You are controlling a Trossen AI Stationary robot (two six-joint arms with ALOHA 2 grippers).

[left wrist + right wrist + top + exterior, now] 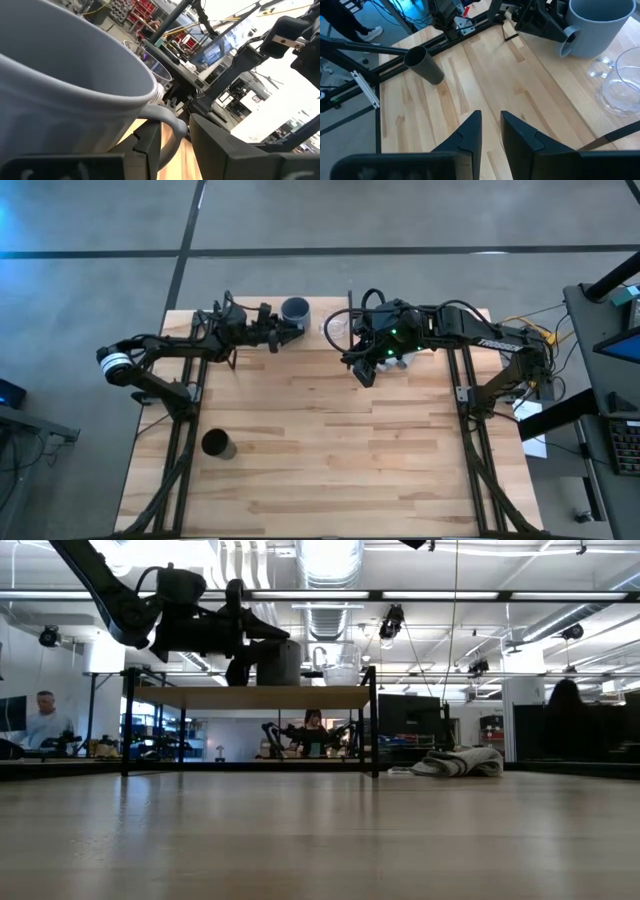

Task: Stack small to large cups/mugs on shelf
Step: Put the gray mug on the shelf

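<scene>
While the left end effector (277, 332) loosely straddles the glossy grey-blue mug's (295, 309) curved handle, the right end effector (361, 369) hangs slightly parted.

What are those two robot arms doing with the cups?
The left tool loosely straddles the grey-blue mug's handle, on the shelf at the table's far edge. The clear glass cup already sits there beside it. The right tool hovers over the table, nearly closed and empty. The black cup waits on the table near the front left.

One grey-blue mug (295, 308), one clear glass cup (335, 328), one black cup (217, 444), one shelf (250, 698), one cloth (458, 762), two grippers.
</scene>
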